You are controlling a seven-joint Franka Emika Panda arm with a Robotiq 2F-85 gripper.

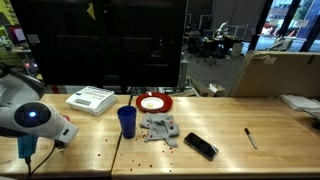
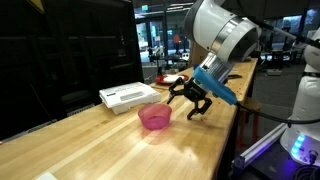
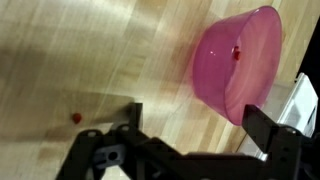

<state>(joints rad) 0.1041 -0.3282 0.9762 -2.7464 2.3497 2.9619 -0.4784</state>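
In an exterior view my gripper [image 2: 188,105] hangs open just above the wooden table, right beside a pink translucent bowl [image 2: 154,117]. Nothing sits between its black fingers [image 2: 200,108]. The wrist view shows the bowl [image 3: 240,60] ahead and to the right of the gripper [image 3: 195,115], with one finger [image 3: 130,115] over bare wood and the other next to the bowl's near wall. A small red speck [image 3: 237,52] lies inside the bowl, and another red bit [image 3: 75,118] lies on the table. The gripper itself is hidden in the exterior view with the blue cup.
A white box [image 2: 128,95] lies behind the bowl, also seen as the white box [image 1: 90,98]. Further along the table are a blue cup [image 1: 127,121], a red plate [image 1: 153,102], a grey cloth [image 1: 160,128], a black phone-like slab [image 1: 200,146], a marker [image 1: 250,138] and scattered crumbs.
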